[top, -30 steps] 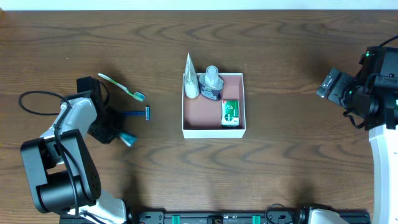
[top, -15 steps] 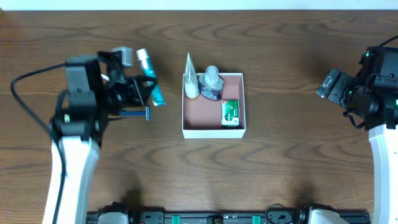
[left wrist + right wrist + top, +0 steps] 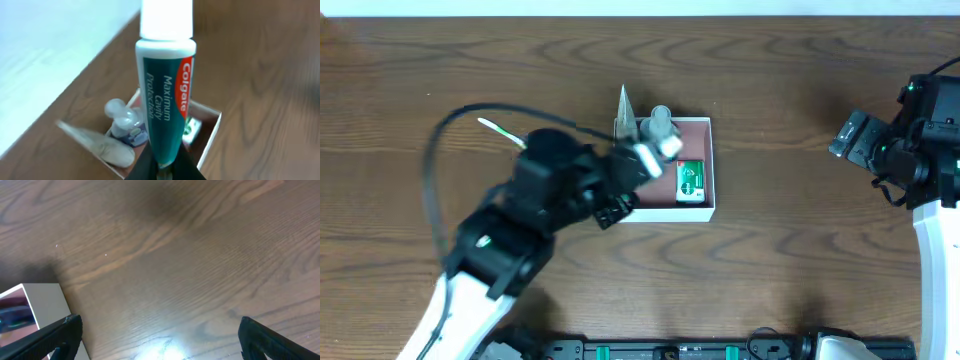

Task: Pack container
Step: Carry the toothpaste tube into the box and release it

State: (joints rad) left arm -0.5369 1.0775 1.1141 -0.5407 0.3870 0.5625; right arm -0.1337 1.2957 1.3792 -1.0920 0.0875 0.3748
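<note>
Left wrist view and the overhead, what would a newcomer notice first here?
A teal Colgate toothpaste tube fills the left wrist view, gripped at its lower end by the left claw above the white-walled container. In it sit a small bottle and a green-and-white packet. The right claw hangs open over bare wood at the far right.

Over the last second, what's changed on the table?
The left hand lifted the toothpaste tube from the left side of the table and carried it right. It now holds the tube over the left part of the box. The right hand, the box, the green packet inside it and the toothbrush stayed put.
</note>
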